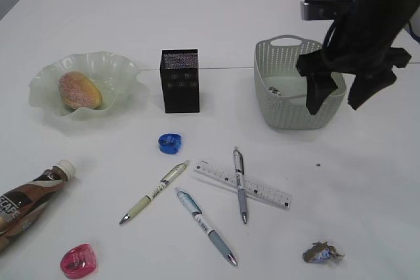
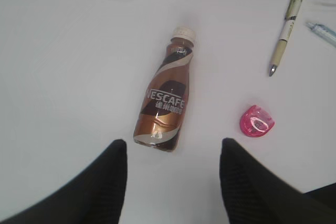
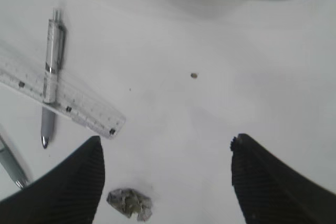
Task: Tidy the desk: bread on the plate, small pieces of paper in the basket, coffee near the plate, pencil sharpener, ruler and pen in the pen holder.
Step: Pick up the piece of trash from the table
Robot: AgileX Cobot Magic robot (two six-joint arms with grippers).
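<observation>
Right wrist view: fingers (image 3: 165, 182) spread w/ nothing between, above paper scrap (image 3: 129, 203).

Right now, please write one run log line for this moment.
bread: on plate | coffee bottle: lying | right hand: open over paper scrap | left hand: open

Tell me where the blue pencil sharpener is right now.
In the exterior view, the blue pencil sharpener lies on the table left of centre, just in front of the black pen holder and above the green pen.
</observation>
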